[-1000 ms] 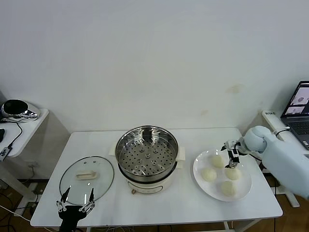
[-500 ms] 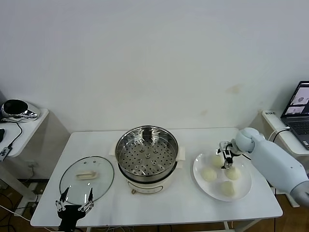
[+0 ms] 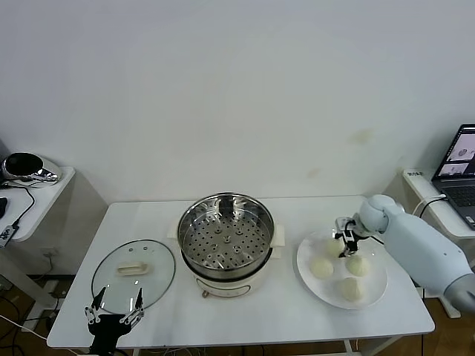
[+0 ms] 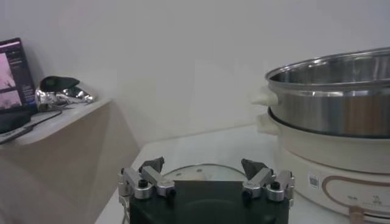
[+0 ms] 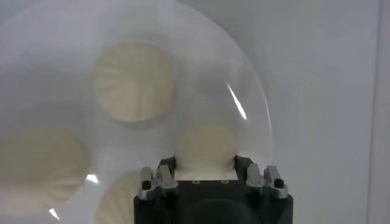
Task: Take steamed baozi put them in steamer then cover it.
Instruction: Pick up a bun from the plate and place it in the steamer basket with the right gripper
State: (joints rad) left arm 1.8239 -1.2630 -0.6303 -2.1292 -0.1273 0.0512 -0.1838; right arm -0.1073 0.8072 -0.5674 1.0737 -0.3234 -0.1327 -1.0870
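Four cream-white baozi lie on a white plate (image 3: 375, 285) at the right. My right gripper (image 3: 346, 242) reaches down over the far baozi (image 3: 329, 248). In the right wrist view this baozi (image 5: 206, 141) fills the gap between the fingers (image 5: 167, 165), which press on both its sides while it rests on the plate. The other baozi (image 3: 320, 268) (image 3: 358, 265) (image 3: 350, 288) lie free. The steel steamer (image 3: 226, 239) stands uncovered at the table's middle, its perforated tray bare. The glass cover (image 3: 133, 268) lies flat to its left. My left gripper (image 3: 115, 305) hangs open near the cover's front edge.
A laptop (image 3: 462, 165) stands on a side surface at the far right. A small side table (image 3: 33, 194) with a shiny object and cables is at the far left. The left wrist view shows the steamer's wall and cream base (image 4: 332, 125).
My right gripper has moved slightly left to the far baozi; in the last half second it came down a little. The left arm has not moved.
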